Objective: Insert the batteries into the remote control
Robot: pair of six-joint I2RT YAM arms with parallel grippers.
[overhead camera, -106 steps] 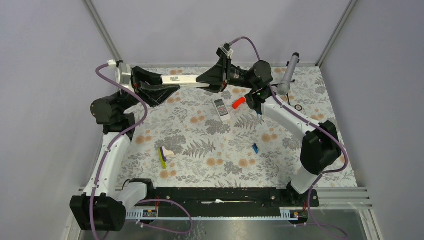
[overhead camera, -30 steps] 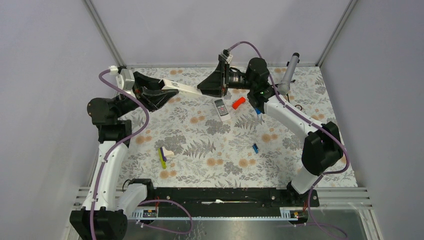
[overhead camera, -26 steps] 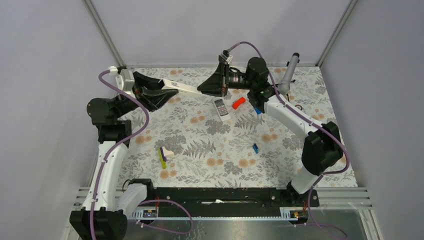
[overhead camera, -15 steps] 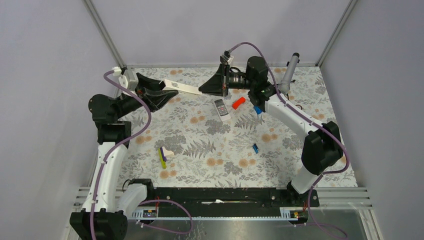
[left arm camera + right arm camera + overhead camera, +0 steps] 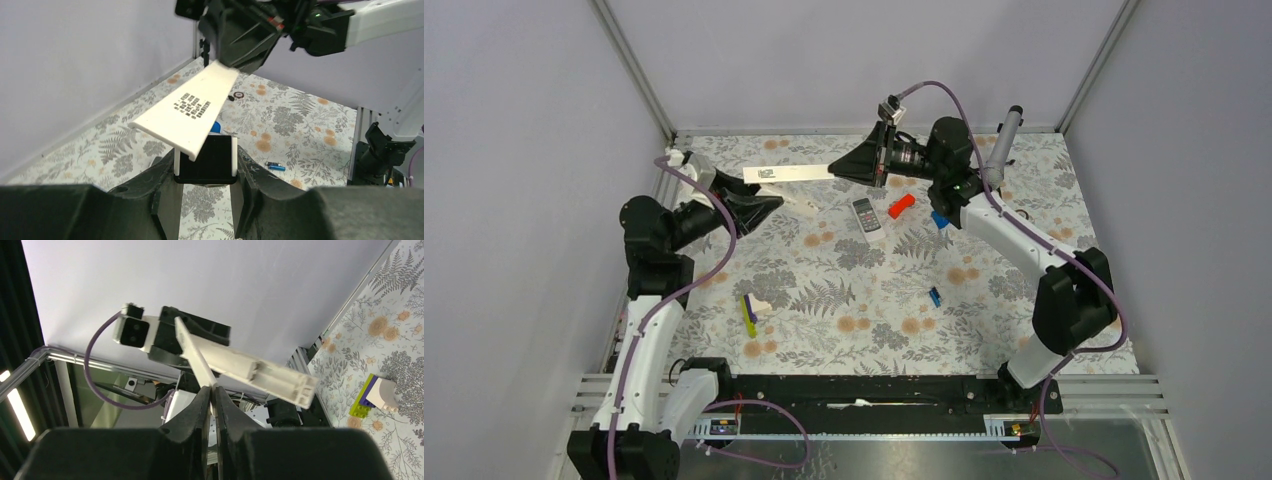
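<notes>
The light-grey remote control (image 5: 866,217) lies on the floral mat, touched by neither gripper. A blue battery (image 5: 934,296) lies further right, also in the left wrist view (image 5: 275,166). The red-and-black battery is out of view. My left gripper (image 5: 769,205) (image 5: 206,165) is shut on a white bar body (image 5: 805,208) with a black end (image 5: 206,160). My right gripper (image 5: 849,168) (image 5: 211,395) is shut on a thin white labelled cover plate (image 5: 789,173) (image 5: 192,110) (image 5: 195,357), held in the air above that body (image 5: 265,375).
An orange-red cylinder (image 5: 901,206) and a round blue cap (image 5: 939,220) lie right of the remote. A grey cylinder (image 5: 1002,148) and a small ring (image 5: 1021,214) are at the back right. Yellow, purple and white bricks (image 5: 752,310) (image 5: 375,392) sit front left.
The long white bar has come apart. My left gripper moved down with the body. My right gripper shifted slightly right with the thin cover plate.
</notes>
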